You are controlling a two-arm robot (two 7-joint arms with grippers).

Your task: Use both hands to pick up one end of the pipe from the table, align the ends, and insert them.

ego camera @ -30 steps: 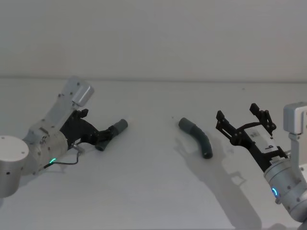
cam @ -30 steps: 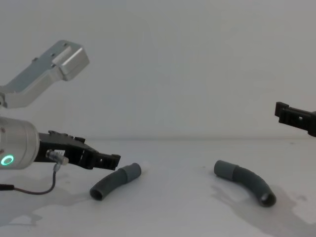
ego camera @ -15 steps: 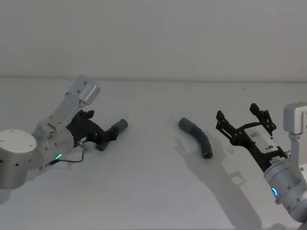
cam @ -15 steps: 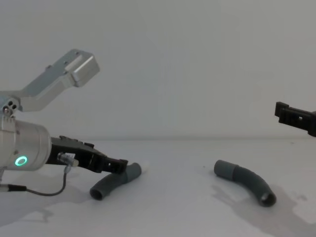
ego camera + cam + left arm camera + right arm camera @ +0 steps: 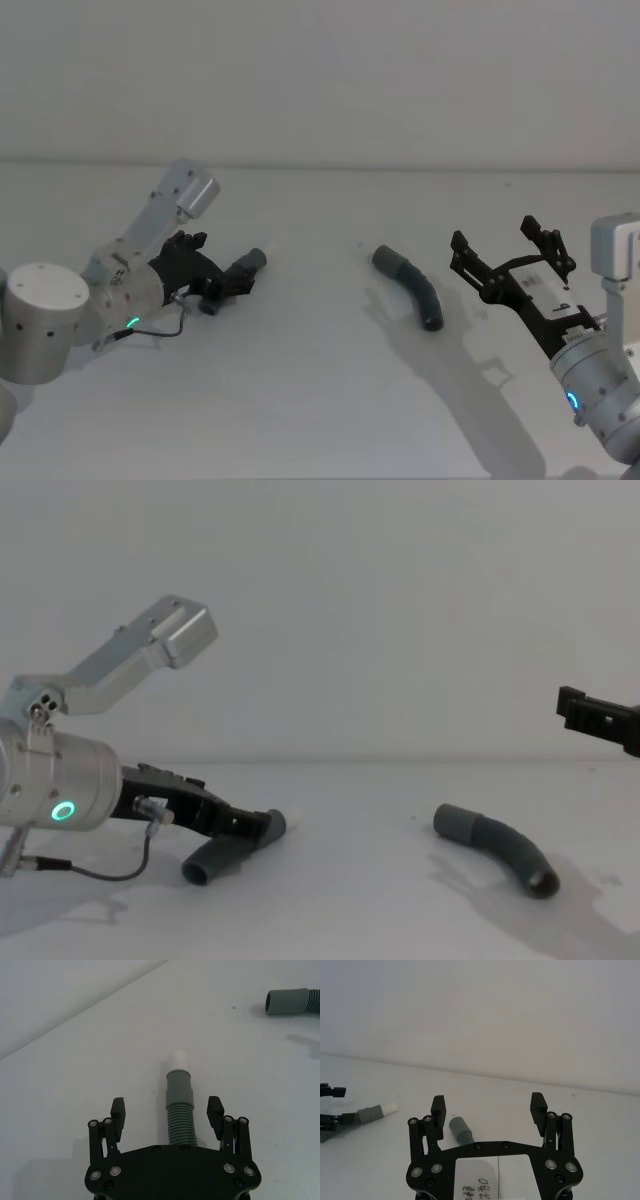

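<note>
so early yet: left gripper (image 5: 166,1109) open, 1st pipe piece (image 5: 179,1092) between its fingers (image 5: 118,1110), ungripped; right gripper (image 5: 488,1104) open, 2nd piece (image 5: 459,1129) ahead of it. we've yet to lift, align, insert.

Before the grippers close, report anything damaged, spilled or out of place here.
Nothing stands out. Both pipe pieces lie intact and apart on the table: the left piece between the fingers of the open left gripper, the right piece near the open right gripper.

Head view looks down, chest view low across, both sharing the table (image 5: 300,420); wrist views sit close.
</note>
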